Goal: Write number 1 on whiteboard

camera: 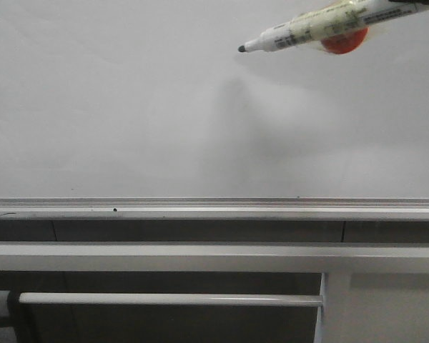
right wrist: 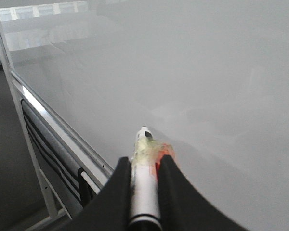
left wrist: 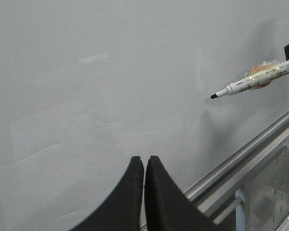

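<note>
Front view cuts off nearly all of the right arm: only a sliver of black gripper and the marker (camera: 322, 27) poke in from the upper right corner, black tip aimed left and slightly down, barrel running out of frame. Right gripper (right wrist: 144, 166) itself shows clearly only in the right wrist view, its two black fingers (right wrist: 169, 183) pinching the marker barrel between them. Yellowish clear tape and an orange-red blob wrap the marker's mid-section; what the blob is, can't tell. Dark print on the white barrel near the tip, too small to read. Whether the tip touches the whiteboard (camera: 129, 100) is not clear; a soft grey shadow falls on the board below and left of it. No stroke visible on the board, number 1 not written yet. Board surface plain white, faint wipe smears in the left wrist view. Left gripper (left wrist: 144, 166) sits near the board, fingers pressed together, nothing between them, well apart from the marker. Silver bottom rail (camera: 200, 209) runs the full width, a tiny dark dot on it left of centre. Grey frame bars (camera: 171, 299) below. Wide bare board left of and under the marker tip.
</note>
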You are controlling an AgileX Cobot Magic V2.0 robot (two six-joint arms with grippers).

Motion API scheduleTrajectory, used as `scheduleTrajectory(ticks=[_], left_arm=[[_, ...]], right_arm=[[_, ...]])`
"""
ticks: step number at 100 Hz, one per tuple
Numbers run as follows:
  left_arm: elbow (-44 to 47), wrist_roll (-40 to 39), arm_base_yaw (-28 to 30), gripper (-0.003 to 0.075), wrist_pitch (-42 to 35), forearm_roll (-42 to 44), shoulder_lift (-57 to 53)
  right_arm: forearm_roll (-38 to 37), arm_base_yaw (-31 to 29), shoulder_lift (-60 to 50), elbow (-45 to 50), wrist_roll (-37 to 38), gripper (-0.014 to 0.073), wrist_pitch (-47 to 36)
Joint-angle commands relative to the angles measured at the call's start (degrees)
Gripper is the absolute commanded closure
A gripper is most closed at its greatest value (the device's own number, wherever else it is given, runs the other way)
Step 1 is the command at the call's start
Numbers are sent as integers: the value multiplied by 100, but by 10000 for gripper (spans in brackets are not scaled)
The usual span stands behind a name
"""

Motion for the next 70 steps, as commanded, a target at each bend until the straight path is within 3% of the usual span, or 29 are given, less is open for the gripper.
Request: scheduleTrajectory(ticks=[1, 70], left_arm=[[-161, -65, 10, 741, -459, -7, 37], [-161, -65, 10, 741, -459, -7, 37]], right_arm=[[326, -5, 77, -258, -92, 637, 125], [326, -5, 240, -258, -147, 637, -149]])
